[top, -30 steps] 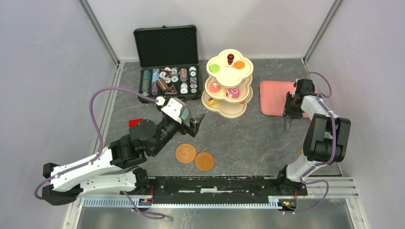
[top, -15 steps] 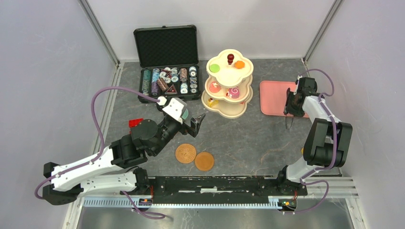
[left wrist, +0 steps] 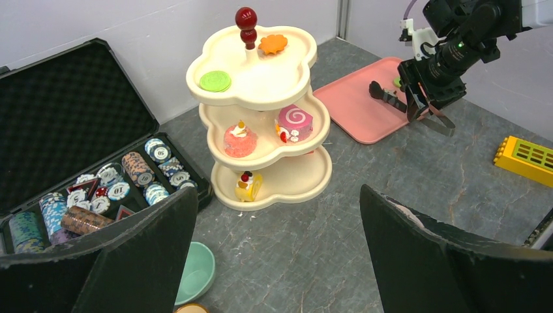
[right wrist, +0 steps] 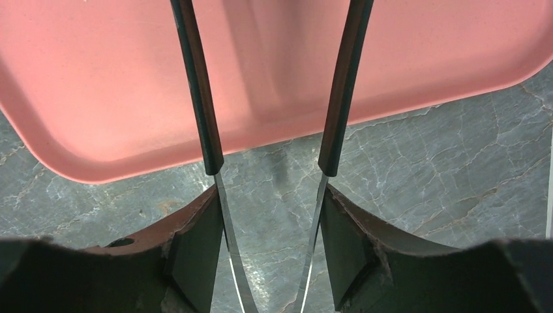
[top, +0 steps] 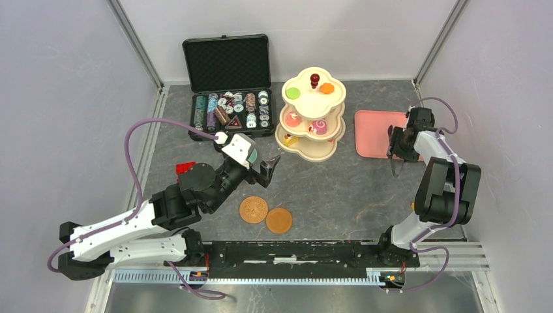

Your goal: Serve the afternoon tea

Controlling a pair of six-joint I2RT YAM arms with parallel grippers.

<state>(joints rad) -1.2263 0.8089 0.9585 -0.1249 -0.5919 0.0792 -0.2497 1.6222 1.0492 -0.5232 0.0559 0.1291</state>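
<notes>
The cream three-tier stand (top: 312, 120) with its red knob stands at the back middle, with small pastries on every tier (left wrist: 261, 72). Two brown saucers (top: 254, 209) (top: 279, 220) lie side by side near the front. My left gripper (top: 270, 163) (left wrist: 277, 190) hangs open and holds nothing. Below it are the teal cup (left wrist: 195, 270) and the rim of the brown cup (left wrist: 191, 308). My right gripper (top: 396, 153) (right wrist: 269, 192) holds metal tongs (right wrist: 199, 98). Their black tips stand apart over the near edge of the pink tray (right wrist: 274, 65).
An open black case of poker chips (top: 228, 85) sits at the back left. A red toy car (top: 184, 167) lies beside my left arm. A yellow brick (left wrist: 528, 160) lies on the table in front of the tray. Grey walls enclose both sides.
The right gripper's jaws have widened and the tongs' arms have spread apart; the right wrist shifted slightly to the right. The left arm has not moved.
</notes>
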